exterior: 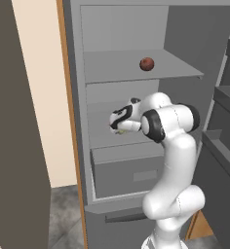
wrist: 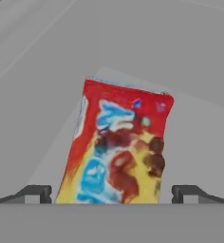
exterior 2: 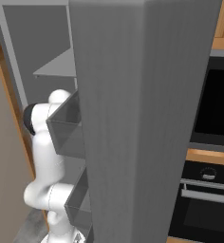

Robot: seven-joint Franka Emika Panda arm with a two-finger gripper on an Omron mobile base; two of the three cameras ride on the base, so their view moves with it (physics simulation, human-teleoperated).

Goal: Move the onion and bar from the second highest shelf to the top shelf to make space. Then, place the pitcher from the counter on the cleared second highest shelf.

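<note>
Fridge cavity: grey, door open; largest item in left base view.

Fridge door: grey slab w/ door bins, blocks most of right base view.

Oven: dark front, right of door. Not involved.

Arm: white, elbow bent, reaches leftward into cavity at 2nd-shelf level.

Top shelf: grey panel. Carries the onion; bare room left of it for the bar.

Second highest shelf: pale panel below top shelf, above drawer box. Tool works here.

Bar: red/yellow packet w/ blue print. Lies flat on second highest shelf, straight ahead of the tool, centred between the tips. Long axis runs away from the hand, leaning slightly; near end reaches the gap between tips, far end points deeper into cavity. In left base view only a yellowish speck under the hand.

Onion: reddish ball, on top shelf, right of centre. Judged: this half of the move is done.

Tool: tips spread wide, one each side of bar's near end, neither touching it. Nothing held. Judged: grasp across bar's short width is next; bar needs lift up to top shelf.

Pitcher, tabletop: not accounted for here.
</note>
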